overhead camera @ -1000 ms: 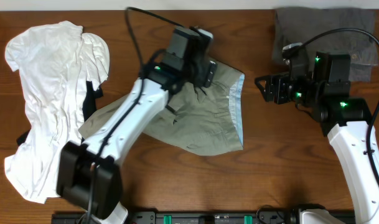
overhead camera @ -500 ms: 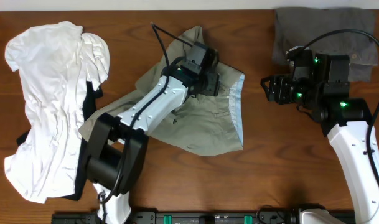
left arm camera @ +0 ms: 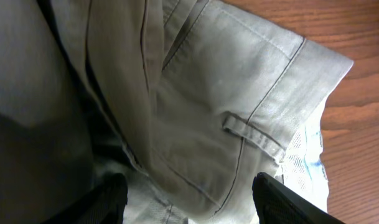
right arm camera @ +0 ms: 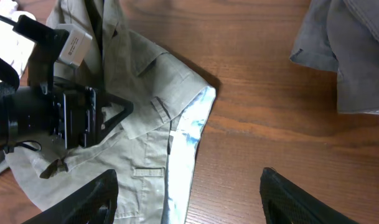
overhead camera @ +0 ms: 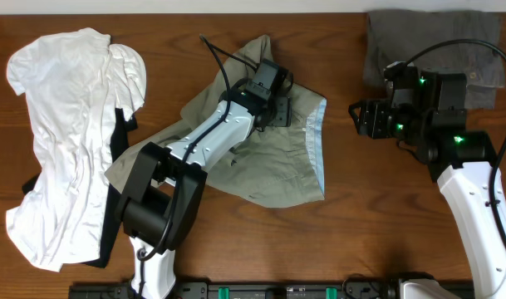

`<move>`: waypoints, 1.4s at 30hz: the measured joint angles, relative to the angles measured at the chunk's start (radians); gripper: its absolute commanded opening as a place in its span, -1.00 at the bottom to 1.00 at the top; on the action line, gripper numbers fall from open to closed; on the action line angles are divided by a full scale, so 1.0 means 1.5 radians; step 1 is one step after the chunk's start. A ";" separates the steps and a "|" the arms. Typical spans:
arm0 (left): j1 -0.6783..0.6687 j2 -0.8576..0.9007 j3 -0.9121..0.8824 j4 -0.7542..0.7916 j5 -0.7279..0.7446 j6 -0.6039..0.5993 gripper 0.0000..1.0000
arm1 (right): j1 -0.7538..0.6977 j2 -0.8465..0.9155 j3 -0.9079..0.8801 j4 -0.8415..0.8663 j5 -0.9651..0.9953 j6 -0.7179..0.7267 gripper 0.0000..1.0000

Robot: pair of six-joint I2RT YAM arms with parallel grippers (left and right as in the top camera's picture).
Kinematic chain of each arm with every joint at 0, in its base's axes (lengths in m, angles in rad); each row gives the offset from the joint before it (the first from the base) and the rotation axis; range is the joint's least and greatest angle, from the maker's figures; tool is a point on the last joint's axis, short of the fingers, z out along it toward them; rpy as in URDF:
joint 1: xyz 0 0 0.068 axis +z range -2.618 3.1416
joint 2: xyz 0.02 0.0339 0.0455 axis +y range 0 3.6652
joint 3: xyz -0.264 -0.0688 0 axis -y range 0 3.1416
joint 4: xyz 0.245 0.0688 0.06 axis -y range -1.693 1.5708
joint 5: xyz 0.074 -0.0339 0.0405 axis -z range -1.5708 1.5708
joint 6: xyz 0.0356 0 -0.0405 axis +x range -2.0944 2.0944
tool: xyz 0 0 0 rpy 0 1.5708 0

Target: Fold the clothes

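- Starting at the front edge, the left arm (overhead camera: 194, 154) stretches from its base across the khaki shorts (overhead camera: 269, 170), which lie wrinkled on the middle of the wooden table (overhead camera: 377, 224).
- The waistband of the shorts faces right, and its pale bluish lining (overhead camera: 321, 149) is turned outward.
- Along the table's left side a white shirt (overhead camera: 66, 141) spreads from front to back, with a dark garment (overhead camera: 125, 131) showing at its right edge. It lies just beside the shorts' left corner.
- Farther back, the left gripper (overhead camera: 279, 106) sits low over the far part of the shorts. Its fingers (left arm camera: 111, 199) are spread wide with cloth under the gap, and I cannot tell whether the tips touch the cloth.
- A belt loop (left arm camera: 254, 134) lies just ahead of that gripper, near the waistband corner.
- At about the same depth, the right gripper (overhead camera: 354, 120) hangs over bare wood between the two pairs of shorts, its fingers (right arm camera: 96, 199) wide apart and holding nothing.
- A bunched fold of the khaki cloth (overhead camera: 253, 51) points toward the far edge.
- In the far right corner a pair of grey shorts (overhead camera: 431, 37) lies flat, apart from the khaki pair.
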 measured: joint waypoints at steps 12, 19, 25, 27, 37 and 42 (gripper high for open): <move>0.000 0.049 0.000 0.030 0.000 0.000 0.14 | 0.000 0.000 0.000 -0.001 0.000 0.000 0.42; 0.000 0.049 0.000 0.071 -0.004 -0.010 -0.88 | 0.000 0.000 0.000 -0.002 0.000 0.000 0.38; 0.003 0.044 0.000 0.098 -0.004 -0.010 -0.88 | 0.000 0.000 0.000 -0.006 0.000 0.008 0.33; 0.009 0.031 0.000 0.098 -0.005 -0.010 -0.88 | 0.000 0.000 0.000 -0.006 -0.001 0.012 0.33; 0.075 -0.127 0.045 0.145 -0.025 -0.010 -0.88 | 0.025 0.073 -0.019 -0.006 -0.099 0.023 0.29; 0.075 -0.135 0.051 0.148 -0.030 -0.010 -0.88 | 0.094 0.146 -0.050 -0.008 -0.122 0.021 0.29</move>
